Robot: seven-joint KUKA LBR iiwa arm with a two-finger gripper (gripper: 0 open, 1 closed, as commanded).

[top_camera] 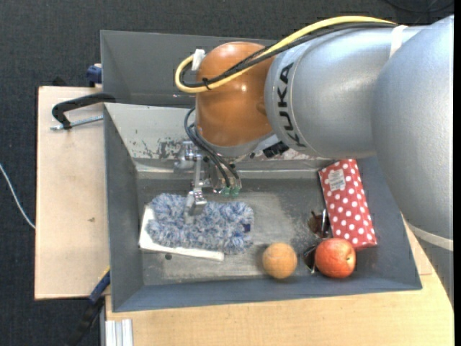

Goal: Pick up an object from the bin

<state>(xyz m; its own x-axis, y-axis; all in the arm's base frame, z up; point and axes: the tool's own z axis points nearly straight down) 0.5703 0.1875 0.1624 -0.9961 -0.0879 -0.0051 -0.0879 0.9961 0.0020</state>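
Claw (207, 195) hangs low at the back edge of the shaggy blue-and-white pad (209, 228), left of middle on the bin (121, 215) floor. Released or clenched, you can't tell from this angle. Here's your risk: that pad looks soft and floppy, so a pinch may catch only loose pile and slip free, or drag along the white strip (184, 251) beneath it. The orange ball (279, 259), red apple (335, 257) and spotted red box (348, 200) lie to the right, the ball close to the pad and the apple right against the box.
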